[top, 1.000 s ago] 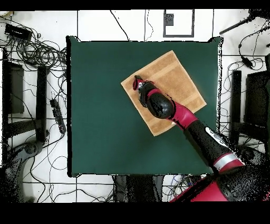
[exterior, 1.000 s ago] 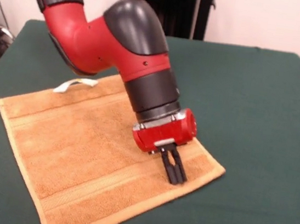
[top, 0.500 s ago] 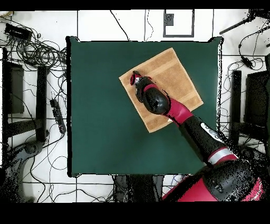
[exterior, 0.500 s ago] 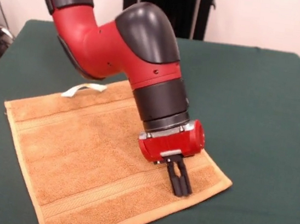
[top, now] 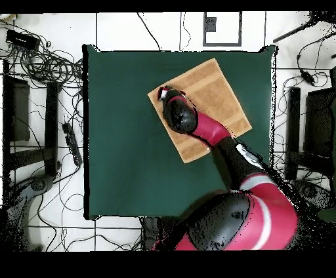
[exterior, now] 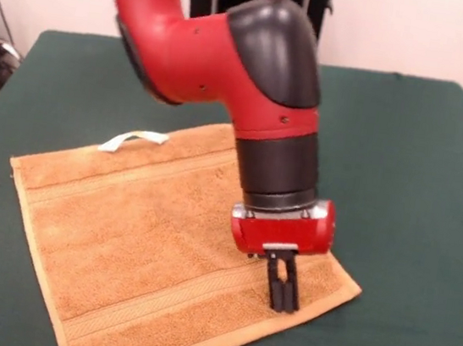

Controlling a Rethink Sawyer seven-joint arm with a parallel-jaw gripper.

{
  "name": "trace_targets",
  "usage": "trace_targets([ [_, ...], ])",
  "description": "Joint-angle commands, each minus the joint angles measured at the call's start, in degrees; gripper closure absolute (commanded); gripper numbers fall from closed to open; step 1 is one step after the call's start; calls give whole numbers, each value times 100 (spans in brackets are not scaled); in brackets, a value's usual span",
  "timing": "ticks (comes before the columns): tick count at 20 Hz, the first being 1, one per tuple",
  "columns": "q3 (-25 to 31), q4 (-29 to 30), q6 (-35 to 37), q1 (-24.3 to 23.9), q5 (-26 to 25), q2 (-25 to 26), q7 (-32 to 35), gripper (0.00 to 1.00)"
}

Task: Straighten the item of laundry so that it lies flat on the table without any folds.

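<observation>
Gripper [exterior: 284,299] of mine stood tilted with its two black fingers drawn together, tips pressed down onto the towel [exterior: 147,230] close to one corner. I could not make out any cloth pinched between them; they looked closed on nothing, just bearing on the pile.

My towel lay spread on the green table [exterior: 420,164], turned at an angle to its edges, toward one side as seen from overhead [top: 216,98]. It looked flat already: both stripe bands ran straight, the hems showed no turned-over part, and the white tag loop [exterior: 133,140] lay along the far hem.

I judged the straightening close to done, this being a last tug or press at the corner. My next move, as I judged it, called for lifting straight up without dragging the corner back into a wrinkle.

My own forearm hid part of the towel's right edge from the front, and the near hem ran off the bottom edge there. Overhead, my arm covered the fingertips entirely.
</observation>
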Motion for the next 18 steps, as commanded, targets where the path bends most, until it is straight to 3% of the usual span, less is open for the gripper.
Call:
trace_targets([
  [1, -1856, -741, 540, 1335, 1594, 835, 1931, 100],
  [5, -2801, -1333, 1569, 2367, 2715, 772, 2306, 100],
  [7, -3535, -1881, 2664, 2919, 2863, 691, 2765, 100],
  [12, -4882, -2950, 5631, 3561, 2270, 204, 3595, 100],
  [16, -5057, -3176, 7044, 3584, 1994, -292, 3992, 100],
  [18, -4979, -3280, 7513, 3507, 1823, -471, 3739, 100],
])
